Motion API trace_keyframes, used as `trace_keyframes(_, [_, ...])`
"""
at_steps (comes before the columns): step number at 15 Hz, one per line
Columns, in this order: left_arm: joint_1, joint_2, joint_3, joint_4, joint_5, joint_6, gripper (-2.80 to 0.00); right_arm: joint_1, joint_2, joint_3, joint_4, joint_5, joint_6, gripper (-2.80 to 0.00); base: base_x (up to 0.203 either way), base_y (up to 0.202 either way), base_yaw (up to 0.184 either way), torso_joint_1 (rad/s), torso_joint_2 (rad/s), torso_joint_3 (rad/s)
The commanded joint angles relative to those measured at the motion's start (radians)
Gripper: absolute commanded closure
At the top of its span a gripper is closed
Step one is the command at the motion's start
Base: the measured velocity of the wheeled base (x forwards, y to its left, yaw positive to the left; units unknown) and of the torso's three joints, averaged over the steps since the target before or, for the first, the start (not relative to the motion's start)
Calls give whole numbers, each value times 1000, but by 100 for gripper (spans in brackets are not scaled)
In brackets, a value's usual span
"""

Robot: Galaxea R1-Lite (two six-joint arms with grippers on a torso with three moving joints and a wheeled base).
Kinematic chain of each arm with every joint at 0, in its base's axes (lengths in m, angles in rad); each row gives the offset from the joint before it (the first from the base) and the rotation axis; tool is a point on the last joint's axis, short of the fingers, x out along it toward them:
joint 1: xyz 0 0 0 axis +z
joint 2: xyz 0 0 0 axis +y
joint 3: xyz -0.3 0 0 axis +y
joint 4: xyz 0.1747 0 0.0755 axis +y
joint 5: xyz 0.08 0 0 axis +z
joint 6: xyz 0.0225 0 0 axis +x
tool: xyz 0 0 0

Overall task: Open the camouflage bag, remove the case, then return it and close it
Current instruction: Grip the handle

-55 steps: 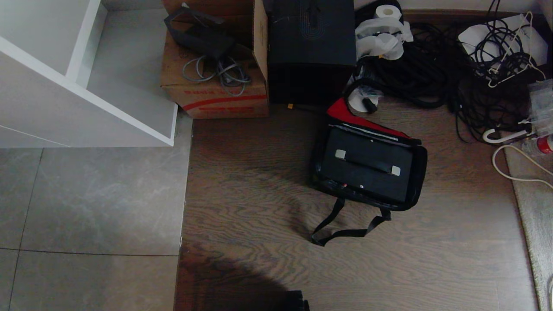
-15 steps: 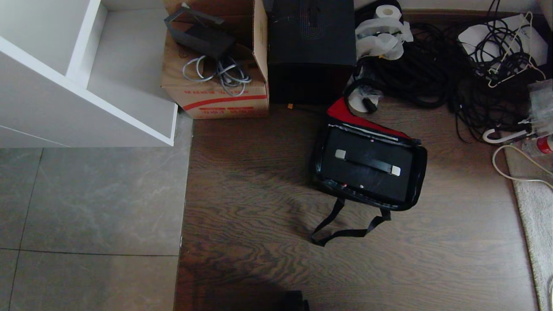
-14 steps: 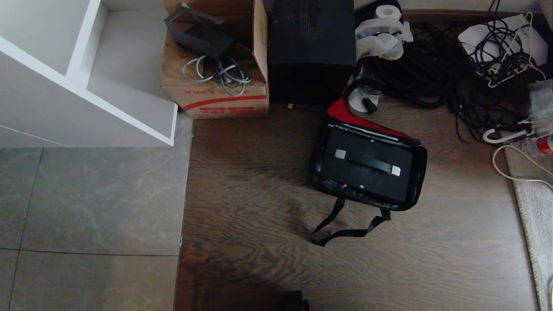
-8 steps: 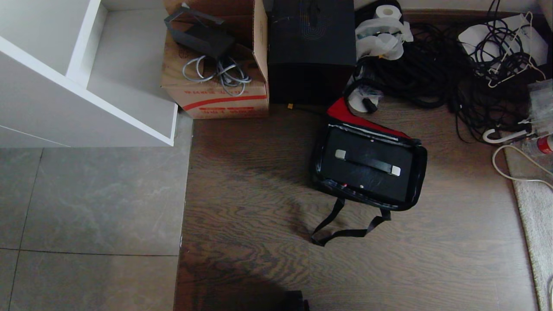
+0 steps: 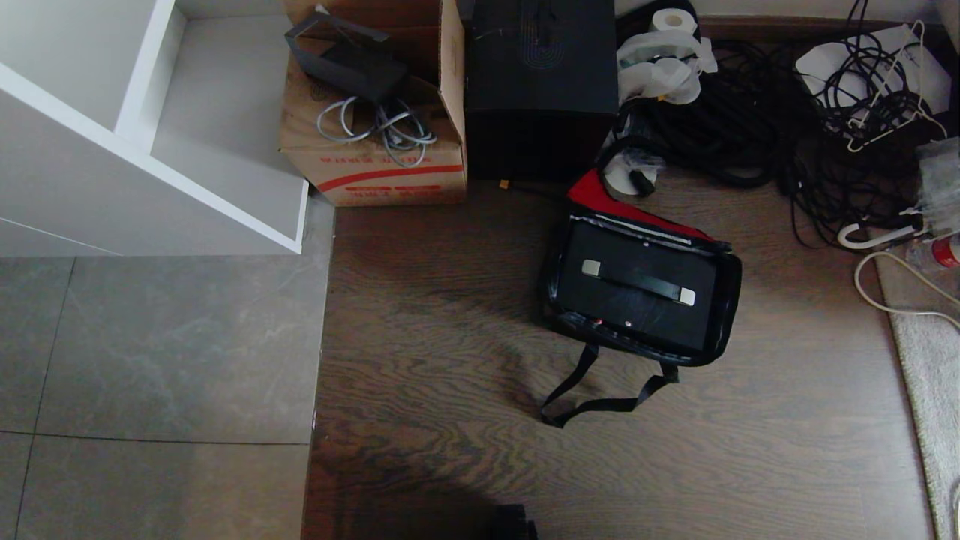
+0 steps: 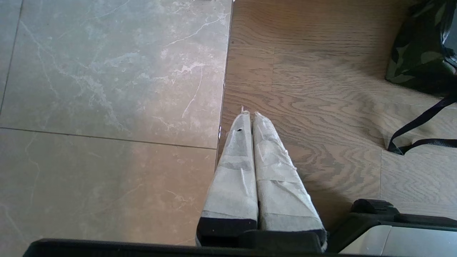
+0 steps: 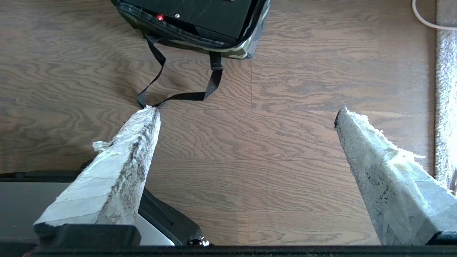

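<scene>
Head view shows you the camouflage bag (image 5: 729,289) lying open on the wood floor (image 5: 450,360), the case (image 5: 637,281) inside it, its strap (image 5: 600,390) trailing toward you. Your right gripper (image 7: 246,113) hangs spread wide and empty near that strap; your left gripper (image 6: 251,115) is pressed together over the floor seam.

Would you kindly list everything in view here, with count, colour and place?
camouflage bag: one, green-black-tan, open on the wood floor, strap trailing in front
case: one, black, inside the bag
black box: one, behind the bag
cardboard carton: one, brown, left of the black box
cables: black tangle, far right
paper roll: one, white, beside the cables
shelf unit: white, far left
left gripper: shut, above the floor seam
right gripper: open, short of the strap
</scene>
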Motion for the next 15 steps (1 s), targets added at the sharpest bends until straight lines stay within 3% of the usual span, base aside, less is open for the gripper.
trace_keyframes(1, [0,0,9,-1,0,0,0,0,2,0,0,1,-1,-280,0,0,0,0,0,0])
trace_keyframes(15, [0,0,9,-1,0,-2,0,0,2,0,0,1,-1,-280,0,0,0,0,0,0])
